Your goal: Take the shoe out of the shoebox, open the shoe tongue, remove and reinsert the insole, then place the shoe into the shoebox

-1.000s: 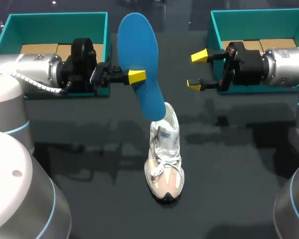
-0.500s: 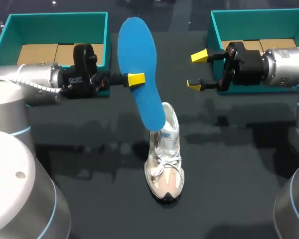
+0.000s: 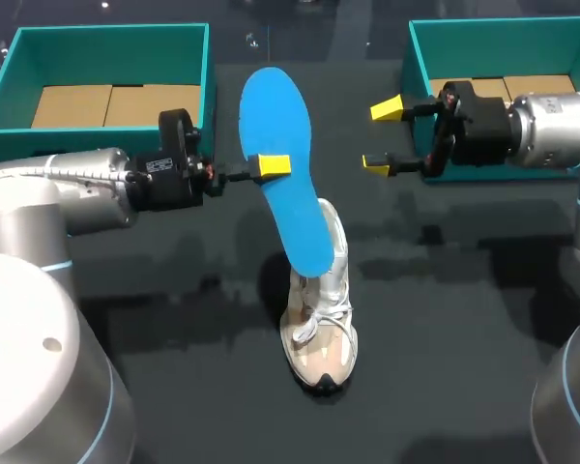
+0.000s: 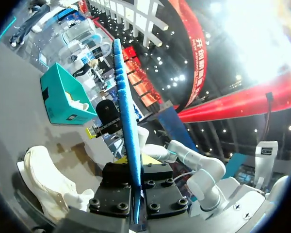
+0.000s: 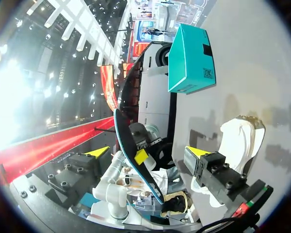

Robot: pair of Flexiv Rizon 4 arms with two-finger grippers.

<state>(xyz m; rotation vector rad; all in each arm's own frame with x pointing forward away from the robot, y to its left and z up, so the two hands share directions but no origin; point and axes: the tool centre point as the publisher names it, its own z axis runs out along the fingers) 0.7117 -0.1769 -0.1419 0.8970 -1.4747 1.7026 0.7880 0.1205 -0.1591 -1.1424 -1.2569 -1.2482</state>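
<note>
Left fingers [image 3: 273, 165] clamp the blue insole [image 3: 275, 106], lower end over the shoe [image 3: 321, 329] on the tabletop [image 3: 464, 319]; right fingers [image 3: 387, 108] spread wide, holding nothing. Left wrist: insole [image 4: 123, 107] edge-on, gripped. Right wrist: shoe [image 5: 240, 136] beside one tip.

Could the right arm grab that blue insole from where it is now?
Probably yes. The right gripper is open, its fingers point toward the blue insole, and the gap across looks free. The left gripper holds the insole tilted over the shoe.
</note>
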